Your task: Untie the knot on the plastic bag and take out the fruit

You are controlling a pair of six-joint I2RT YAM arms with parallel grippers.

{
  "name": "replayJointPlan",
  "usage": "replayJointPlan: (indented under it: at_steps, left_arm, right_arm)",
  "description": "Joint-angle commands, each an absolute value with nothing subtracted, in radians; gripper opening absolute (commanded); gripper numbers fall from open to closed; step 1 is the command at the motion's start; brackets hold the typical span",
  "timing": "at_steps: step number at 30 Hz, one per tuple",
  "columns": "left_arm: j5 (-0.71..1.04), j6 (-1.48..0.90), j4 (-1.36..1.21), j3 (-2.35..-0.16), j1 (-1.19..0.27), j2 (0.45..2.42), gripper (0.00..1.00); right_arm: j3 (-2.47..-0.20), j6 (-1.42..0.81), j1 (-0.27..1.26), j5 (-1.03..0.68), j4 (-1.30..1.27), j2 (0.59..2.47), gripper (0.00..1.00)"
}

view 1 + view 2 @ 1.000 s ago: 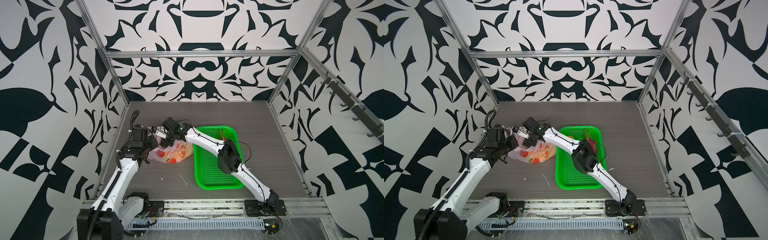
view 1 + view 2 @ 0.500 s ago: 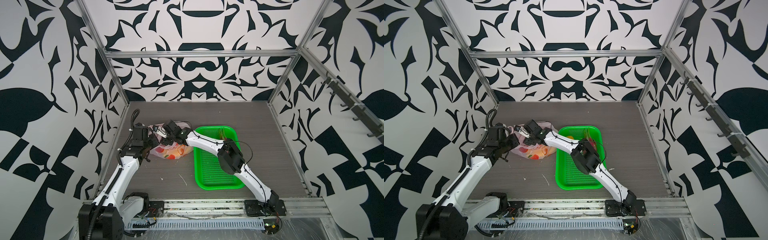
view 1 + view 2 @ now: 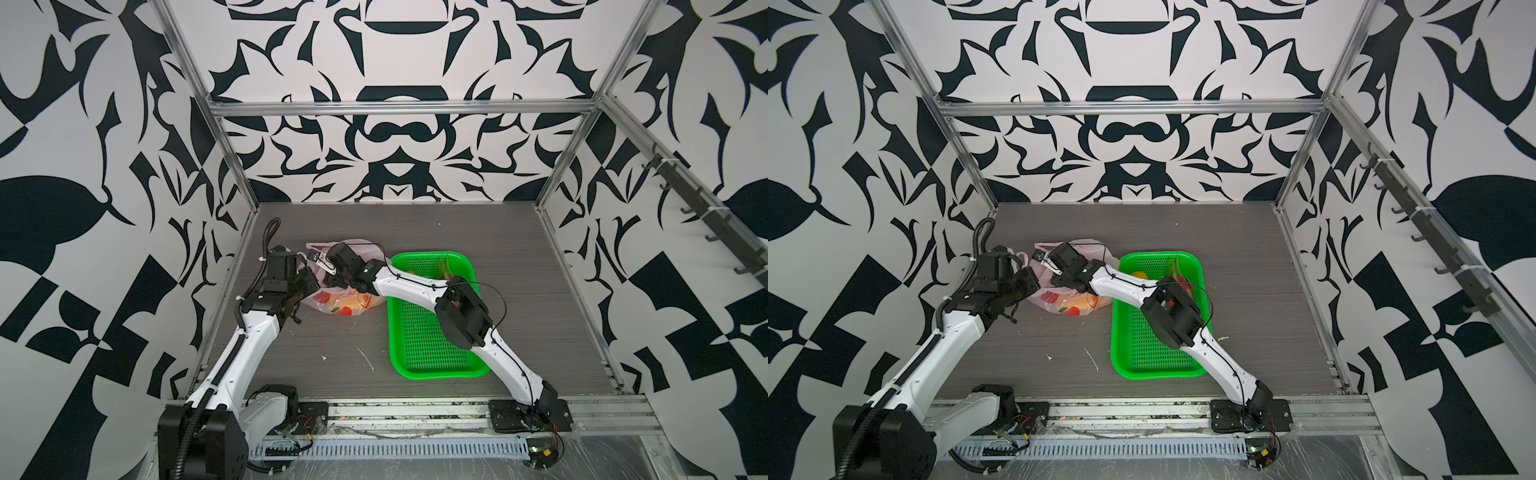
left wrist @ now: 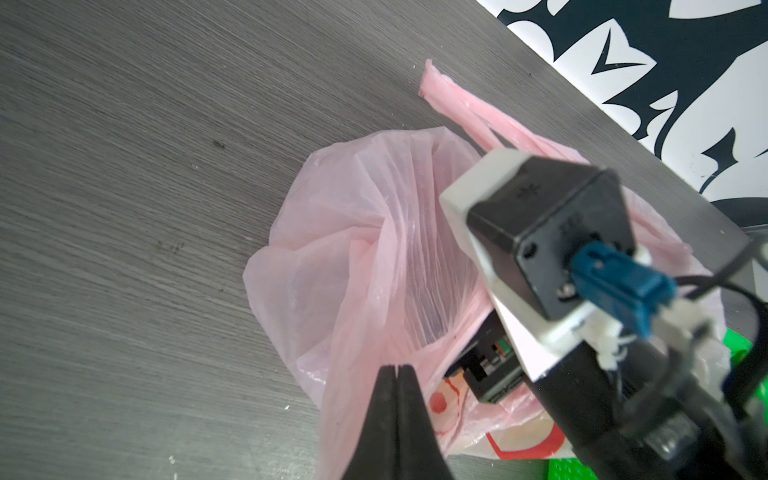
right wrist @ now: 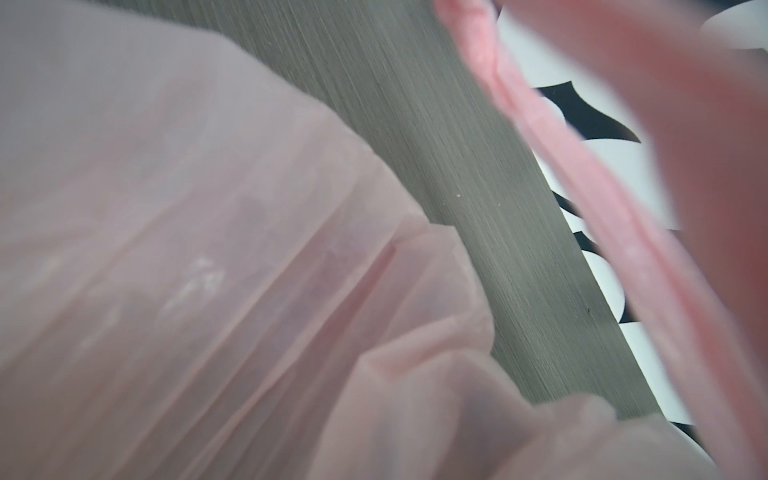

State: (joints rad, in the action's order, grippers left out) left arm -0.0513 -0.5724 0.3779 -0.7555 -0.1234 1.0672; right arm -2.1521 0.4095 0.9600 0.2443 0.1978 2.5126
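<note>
Grey tabletop (image 3: 415,232): left jaws shut, seemingly pinching plastic bag (image 4: 353,249) hiding wide right jaws, basket (image 3: 419,340) beside.

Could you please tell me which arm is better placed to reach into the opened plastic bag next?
Right, probably. The right gripper sits inside the open mouth of the plastic bag, while the left gripper has its jaws shut on the bag's edge, apparently holding it open; releasing could let it collapse.
</note>
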Motion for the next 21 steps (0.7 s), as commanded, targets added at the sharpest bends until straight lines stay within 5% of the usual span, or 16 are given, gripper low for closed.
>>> replayJointPlan:
  at_steps: [1,8,21]
  left_arm:
    - [-0.049,-0.565,0.385,-0.793,-0.120,1.062,0.00]
    - [-0.052,-0.563,0.391,-0.797,-0.120,1.057,0.00]
    - [-0.072,-0.557,0.384,-0.795,-0.120,1.052,0.00]
  right_arm:
    - [-2.226,0.400,0.950,0.287,0.284,2.560,0.80]
    - [-2.293,0.400,0.943,0.320,0.333,2.614,0.70]
    - [-2.205,0.425,0.948,0.336,0.275,2.531,0.17]
